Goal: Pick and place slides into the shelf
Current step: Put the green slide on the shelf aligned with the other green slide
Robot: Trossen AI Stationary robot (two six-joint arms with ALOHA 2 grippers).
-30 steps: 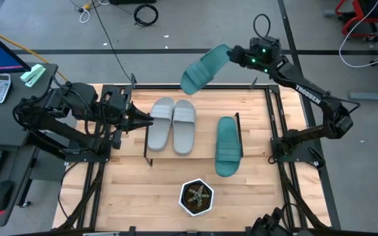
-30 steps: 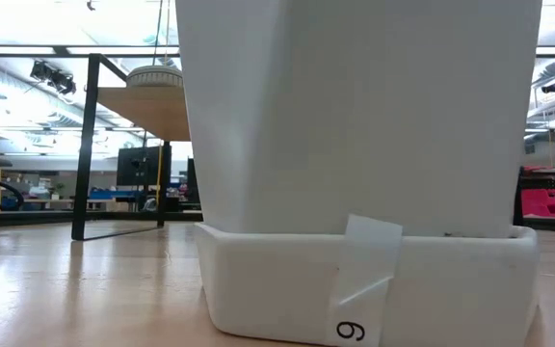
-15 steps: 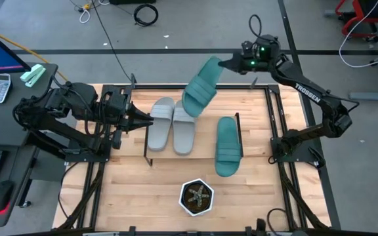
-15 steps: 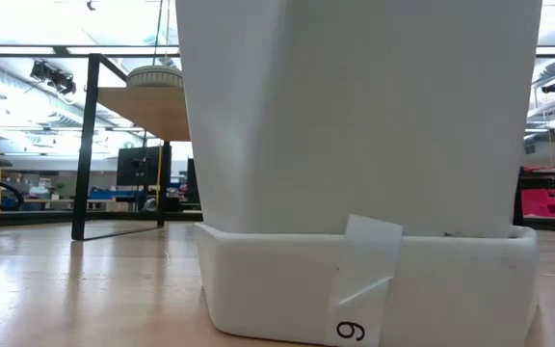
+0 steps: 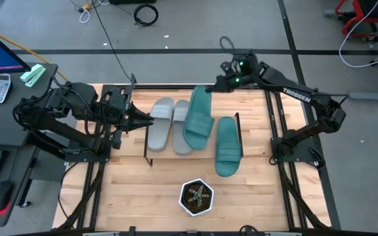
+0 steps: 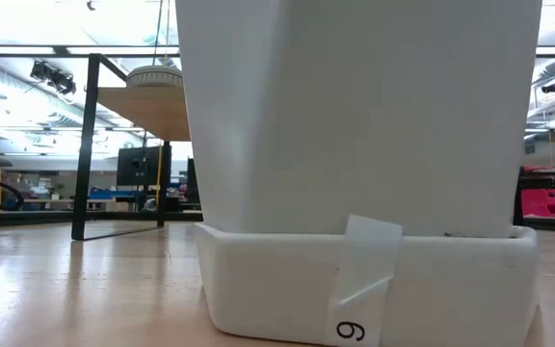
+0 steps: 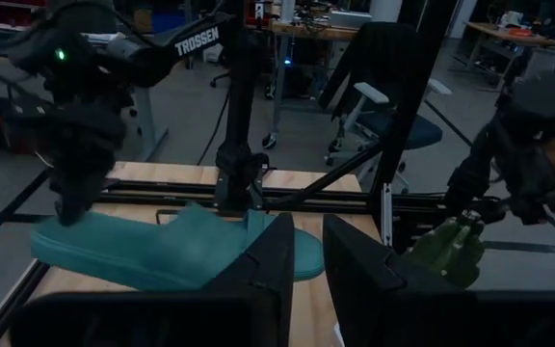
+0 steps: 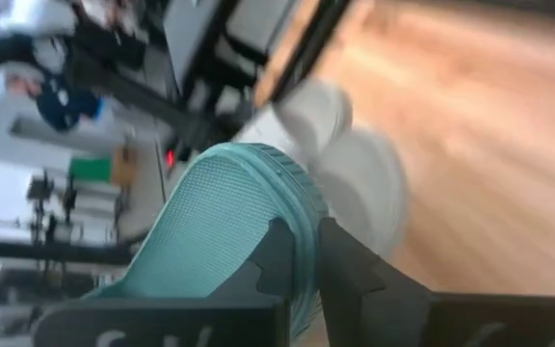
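My right gripper (image 5: 215, 84) stands at the far edge of the shelf (image 5: 166, 156), shut on a teal slide (image 5: 198, 120). That slide stretches toward the near edge and overlaps the right one of two grey slides (image 5: 161, 122) that lie sole-down side by side on the shelf. The second teal slide (image 5: 227, 147) lies sole-down to their right. In the left wrist view the held teal slide (image 7: 162, 253) shows roughly level. My left gripper (image 5: 149, 119) waits slightly open beside the shelf's left end. The right wrist view shows the right gripper (image 8: 302, 236) on the slide's rounded end. My right gripper pinches the teal slide's far rounded end at the sole's rim (image 8: 292, 207), one finger on each face. The fingers come from the right, slanting down. The slide extends toward the near edge, roughly level above the shelf. Whether its free end (image 5: 195, 143) touches the grey slide I cannot tell.
A hexagonal white pot with a plant (image 5: 197, 197) stands near the table's near edge and fills the low view as a white pot wall (image 6: 355, 145). The shelf's black frame legs (image 5: 147, 155) stand up from the table. Bare wood lies left and right of the plant.
My right gripper has come from beyond the table's far edge toward the near side and down, carrying the teal slide. The slide has swung from lying crosswise above the floor to pointing toward the near edge over the shelf, beside the grey pair.
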